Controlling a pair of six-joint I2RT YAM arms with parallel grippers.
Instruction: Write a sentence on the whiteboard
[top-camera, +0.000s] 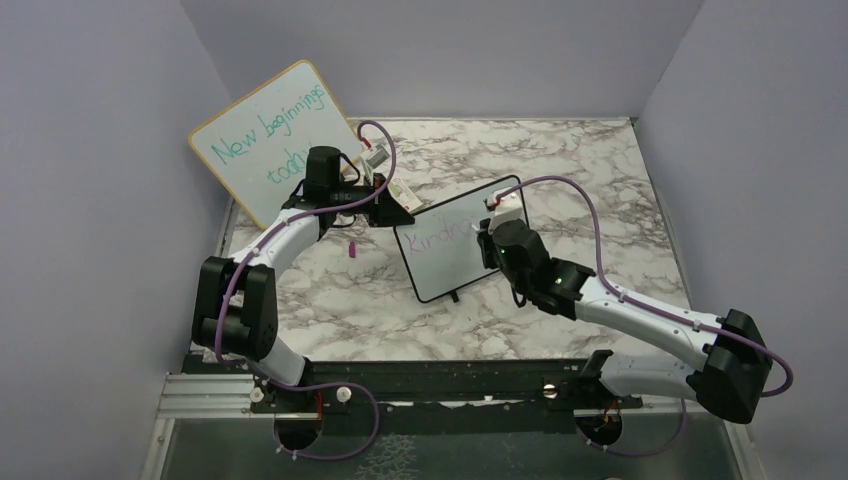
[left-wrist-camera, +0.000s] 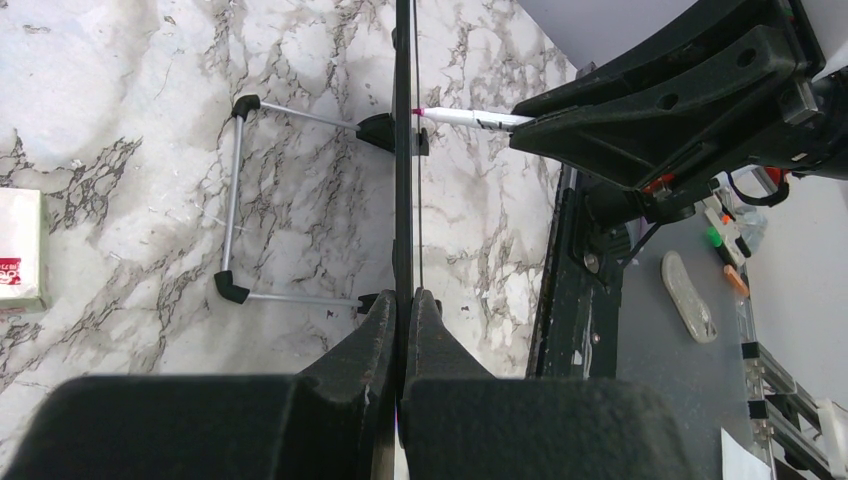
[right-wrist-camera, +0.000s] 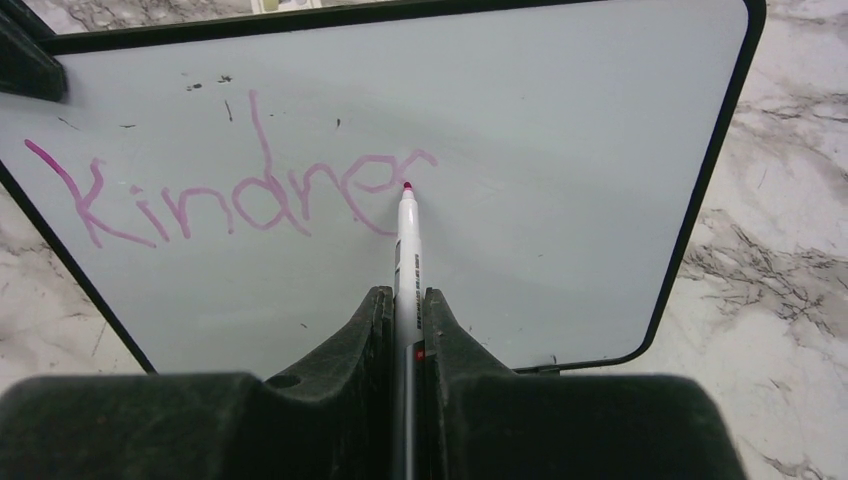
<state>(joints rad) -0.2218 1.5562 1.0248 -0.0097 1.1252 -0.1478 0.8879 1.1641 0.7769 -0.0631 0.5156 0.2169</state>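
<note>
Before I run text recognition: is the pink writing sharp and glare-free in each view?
Right wrist: the sentence is crisp, the whiteboard evenly lit, no glare. Top external: small, faint, partly behind the right gripper. Left wrist: board edge-on, no writing visible.

Wood-framed board (top-camera: 262, 140) tilted against back-left wall, teal writing "New beginnings". Marble-patterned tabletop (top-camera: 590, 170). Small pink item (top-camera: 352, 250) lying on marble, centre-left. White box with red print (left-wrist-camera: 18, 250) at left wrist view's edge.
</note>
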